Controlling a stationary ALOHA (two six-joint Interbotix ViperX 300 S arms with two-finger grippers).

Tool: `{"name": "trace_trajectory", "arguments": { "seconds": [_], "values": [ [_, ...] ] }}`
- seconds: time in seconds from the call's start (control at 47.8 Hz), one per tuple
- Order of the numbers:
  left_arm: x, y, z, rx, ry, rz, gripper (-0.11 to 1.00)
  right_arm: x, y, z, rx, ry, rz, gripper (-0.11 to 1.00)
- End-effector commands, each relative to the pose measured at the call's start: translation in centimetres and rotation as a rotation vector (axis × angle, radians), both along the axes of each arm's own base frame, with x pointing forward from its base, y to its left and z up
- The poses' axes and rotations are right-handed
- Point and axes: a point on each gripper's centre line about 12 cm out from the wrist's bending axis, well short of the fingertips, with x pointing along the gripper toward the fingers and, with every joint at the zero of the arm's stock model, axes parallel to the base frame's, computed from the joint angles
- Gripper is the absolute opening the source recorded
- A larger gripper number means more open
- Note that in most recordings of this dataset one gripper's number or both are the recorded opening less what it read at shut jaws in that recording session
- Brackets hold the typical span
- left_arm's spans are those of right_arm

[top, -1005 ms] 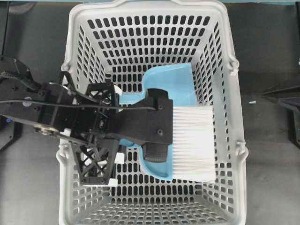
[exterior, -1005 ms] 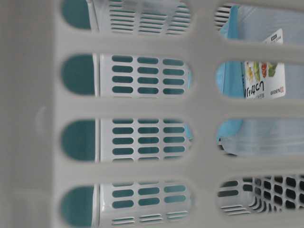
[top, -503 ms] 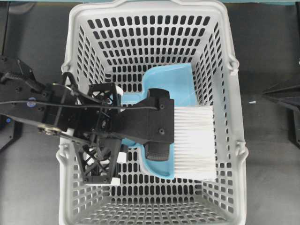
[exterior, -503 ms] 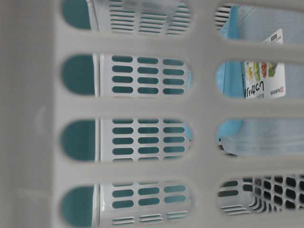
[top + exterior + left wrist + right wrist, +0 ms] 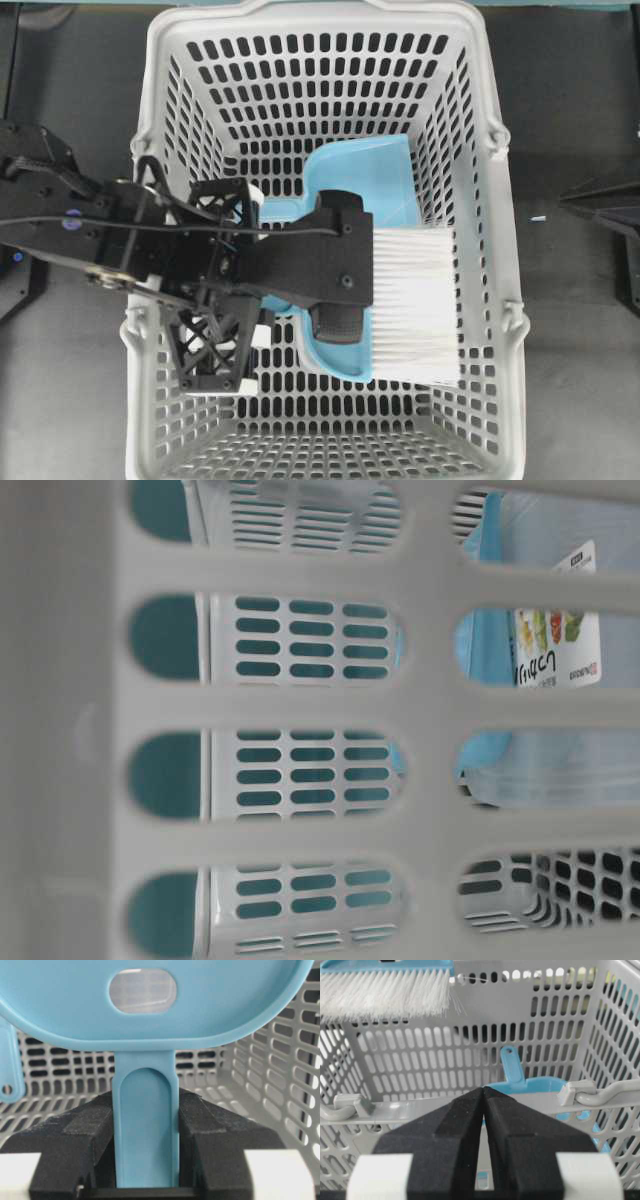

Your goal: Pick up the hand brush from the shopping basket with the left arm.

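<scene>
My left gripper (image 5: 340, 270) is shut on the thin handle of the light-blue hand brush (image 5: 415, 305). It holds the brush level inside the light-grey shopping basket (image 5: 490, 400), with the white bristles pointing right. In the left wrist view the handle (image 5: 145, 1125) sits clamped between both black fingers (image 5: 90, 1130), and the half-round head fills the top. In the right wrist view the bristles (image 5: 385, 992) hang high, in front of the basket's far wall (image 5: 470, 1040). My right gripper (image 5: 483, 1091) is shut and empty, outside the basket's right side (image 5: 563, 203).
The matching light-blue dustpan (image 5: 370, 175) lies on the basket floor under the brush, and its handle shows in the right wrist view (image 5: 512, 1067). The basket's side handle (image 5: 600, 1094) is just ahead of my right gripper. The table-level view is filled by the basket wall (image 5: 430, 710).
My left arm and wrist have shifted slightly. The brush stays in the grip and has hardly moved. The right arm has not moved.
</scene>
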Motion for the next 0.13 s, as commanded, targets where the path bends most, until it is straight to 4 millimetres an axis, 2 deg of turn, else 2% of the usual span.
{"name": "trace_trajectory", "arguments": {
  "seconds": [0.0, 0.105],
  "values": [
    [-0.14, 0.02, 0.66, -0.001, -0.023, 0.000, 0.25, 0.14, 0.03, 0.32, 0.005, -0.011, 0.001, -0.01],
    [-0.12, -0.04, 0.60, 0.000, -0.022, -0.003, 0.25, 0.11, 0.00, 0.28, 0.005, -0.011, -0.001, -0.01]
  ]
}}
